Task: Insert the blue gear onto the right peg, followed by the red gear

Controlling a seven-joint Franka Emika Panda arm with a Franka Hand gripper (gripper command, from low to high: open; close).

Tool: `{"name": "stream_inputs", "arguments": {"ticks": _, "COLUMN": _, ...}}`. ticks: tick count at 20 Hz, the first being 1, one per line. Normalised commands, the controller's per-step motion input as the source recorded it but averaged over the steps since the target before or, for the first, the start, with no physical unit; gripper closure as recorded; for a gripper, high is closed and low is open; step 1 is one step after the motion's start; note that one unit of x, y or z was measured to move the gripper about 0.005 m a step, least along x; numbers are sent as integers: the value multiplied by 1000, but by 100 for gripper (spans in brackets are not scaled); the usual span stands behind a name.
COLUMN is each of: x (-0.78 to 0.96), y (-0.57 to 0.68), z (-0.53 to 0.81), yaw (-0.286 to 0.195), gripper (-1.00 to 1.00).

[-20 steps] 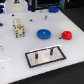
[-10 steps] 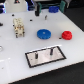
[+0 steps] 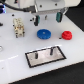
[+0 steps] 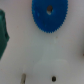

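The blue gear (image 3: 44,34) lies flat on the white table. It also shows at the top of the wrist view (image 4: 49,14), seen from above. The smaller red gear (image 3: 66,34) lies to its right in the exterior view. Nearer the camera is the grey, black-edged plate (image 3: 56,57) with two dark pins; the right peg (image 3: 51,50) stands bare. My gripper (image 3: 47,18) hangs above and just behind the blue gear. It is open, its two dark fingers (image 3: 36,20) spread wide, and it holds nothing.
A beige block with holes (image 3: 18,26) stands at the exterior view's left, behind the plate. A dark green shape (image 4: 4,35) shows at the edge of the wrist view. Two small dark spots (image 4: 53,78) show there too; I cannot tell what they are.
My gripper has moved lower in the exterior view, from near the table's far edge to above the blue gear. The gears and the plate have not moved.
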Motion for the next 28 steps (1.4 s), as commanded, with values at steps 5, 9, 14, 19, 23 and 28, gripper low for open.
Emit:
{"name": "stream_inputs", "arguments": {"ticks": 5, "x": -188, "y": 8, "z": -521, "yaw": 0, "gripper": -100}}
{"name": "stream_inputs", "arguments": {"ticks": 9, "x": -150, "y": 5, "z": -426, "yaw": 0, "gripper": -100}}
{"name": "stream_inputs", "arguments": {"ticks": 14, "x": -268, "y": -2, "z": -301, "yaw": 0, "gripper": -100}}
{"name": "stream_inputs", "arguments": {"ticks": 19, "x": -147, "y": 0, "z": -2, "yaw": 0, "gripper": 100}}
{"name": "stream_inputs", "arguments": {"ticks": 23, "x": -255, "y": -7, "z": -128, "yaw": 0, "gripper": 100}}
{"name": "stream_inputs", "arguments": {"ticks": 28, "x": -274, "y": -3, "z": -77, "yaw": 0, "gripper": 100}}
